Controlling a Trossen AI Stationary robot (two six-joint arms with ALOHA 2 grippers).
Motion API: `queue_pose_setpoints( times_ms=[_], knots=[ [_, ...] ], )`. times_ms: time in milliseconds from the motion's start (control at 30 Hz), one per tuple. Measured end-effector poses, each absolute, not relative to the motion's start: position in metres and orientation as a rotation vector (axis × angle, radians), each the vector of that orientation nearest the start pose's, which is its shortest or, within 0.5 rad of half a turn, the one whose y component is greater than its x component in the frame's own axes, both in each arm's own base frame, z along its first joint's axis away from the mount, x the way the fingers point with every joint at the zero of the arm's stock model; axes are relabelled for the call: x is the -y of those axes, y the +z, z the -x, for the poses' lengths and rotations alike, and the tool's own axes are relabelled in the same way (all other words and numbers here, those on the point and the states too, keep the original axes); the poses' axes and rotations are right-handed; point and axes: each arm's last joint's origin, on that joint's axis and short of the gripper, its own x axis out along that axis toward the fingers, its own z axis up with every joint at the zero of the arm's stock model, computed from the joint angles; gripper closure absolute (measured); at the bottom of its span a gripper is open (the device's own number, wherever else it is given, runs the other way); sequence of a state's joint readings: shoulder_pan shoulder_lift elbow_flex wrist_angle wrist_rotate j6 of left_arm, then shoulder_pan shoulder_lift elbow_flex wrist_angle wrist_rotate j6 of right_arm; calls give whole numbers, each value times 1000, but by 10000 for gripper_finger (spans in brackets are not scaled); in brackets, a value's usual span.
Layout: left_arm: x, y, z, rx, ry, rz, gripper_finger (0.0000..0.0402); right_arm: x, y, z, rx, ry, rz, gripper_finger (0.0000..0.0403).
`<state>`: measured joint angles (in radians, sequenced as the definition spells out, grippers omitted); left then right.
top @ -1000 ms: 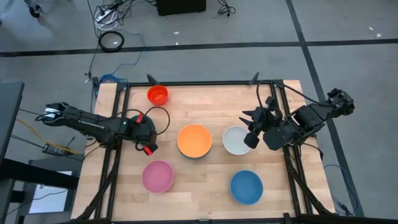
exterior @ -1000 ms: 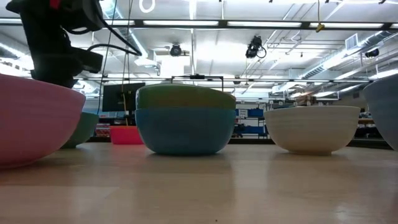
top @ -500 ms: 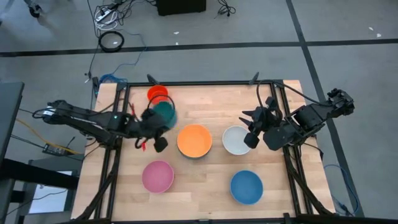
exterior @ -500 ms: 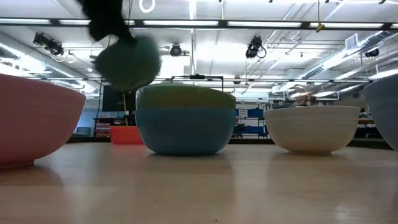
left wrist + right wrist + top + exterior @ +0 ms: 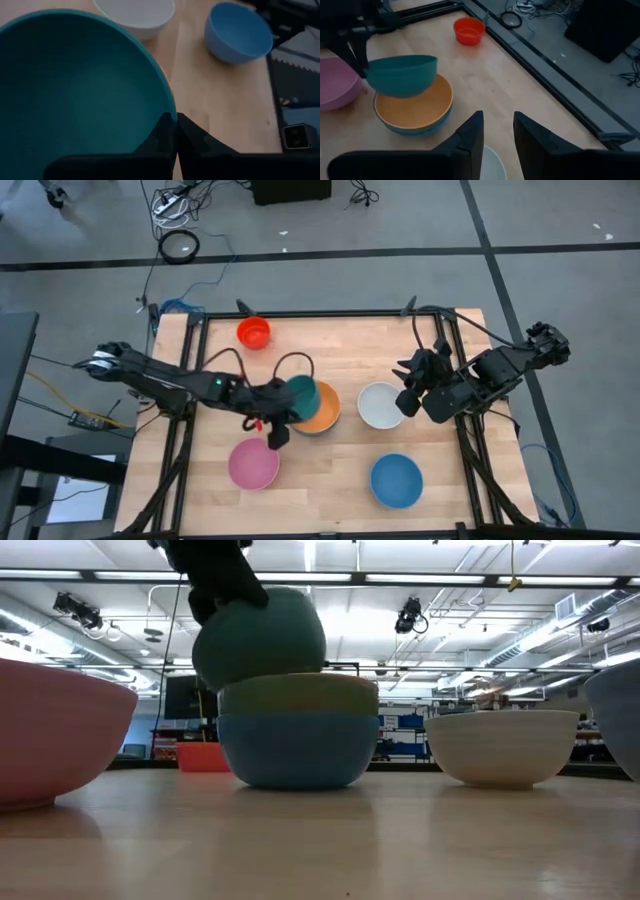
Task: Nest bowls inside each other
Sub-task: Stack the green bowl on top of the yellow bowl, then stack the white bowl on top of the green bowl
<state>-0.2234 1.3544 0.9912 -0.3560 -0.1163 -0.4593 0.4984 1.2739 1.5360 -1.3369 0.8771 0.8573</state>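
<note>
Risked tipping the rim-pinched teal bowl (image 5: 300, 395) off the orange bowl (image 5: 322, 412) if released off-centre by left gripper (image 5: 277, 412)

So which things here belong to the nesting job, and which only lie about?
Job:
teal plastic bowl, gripped by left gripper
orange plastic bowl
white bowl
pink bowl
blue bowl
small red bowl

Lying about:
coiled black cable on floor
</note>
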Motion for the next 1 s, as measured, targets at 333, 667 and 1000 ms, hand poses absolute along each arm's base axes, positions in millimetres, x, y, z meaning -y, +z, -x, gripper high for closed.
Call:
queue_pose_setpoints(
  times_ms=[333,667,1000],
  knots=[
    [65,249,-295,-747,45,368,377,-79,401,-191,-613,-636,-130,311],
    [65,250,-296,-741,50,397,279,-77,372,-195,-732,-652,-147,307],
    [72,250,-294,-762,18,462,250,-72,345,-199,-837,-669,-154,305]
  ],
)
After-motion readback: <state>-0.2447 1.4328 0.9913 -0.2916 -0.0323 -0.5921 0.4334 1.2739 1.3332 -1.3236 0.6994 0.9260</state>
